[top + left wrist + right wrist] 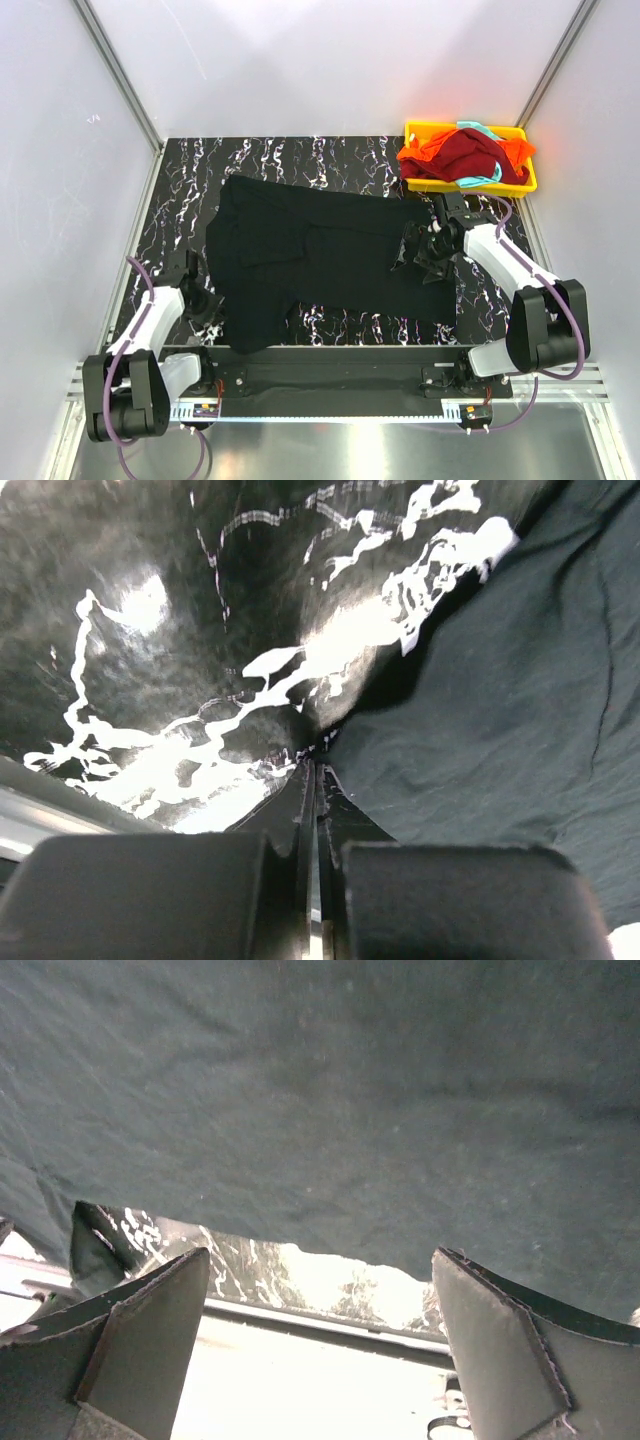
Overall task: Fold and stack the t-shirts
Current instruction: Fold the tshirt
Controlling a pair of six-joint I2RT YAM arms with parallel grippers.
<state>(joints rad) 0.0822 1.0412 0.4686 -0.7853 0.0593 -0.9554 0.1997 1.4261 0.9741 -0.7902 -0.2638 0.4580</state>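
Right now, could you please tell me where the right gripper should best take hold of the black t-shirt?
Probably its right-hand edge, pinched from the right: the black t-shirt lies flat, so only an edge offers a lip, and the open right gripper hovers there.

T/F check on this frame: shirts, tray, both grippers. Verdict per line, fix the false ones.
1. The black t-shirt lies spread on the table. True.
2. The right gripper is shut. False: its fingers stand wide apart.
3. The yellow tray holds the dark red t-shirt, orange t-shirt and teal t-shirt. True.
4. The left gripper is wide open. False: its fingers are pressed together, beside the black shirt's edge.
5. The tray sits at the table's near left corner. False: far right corner.
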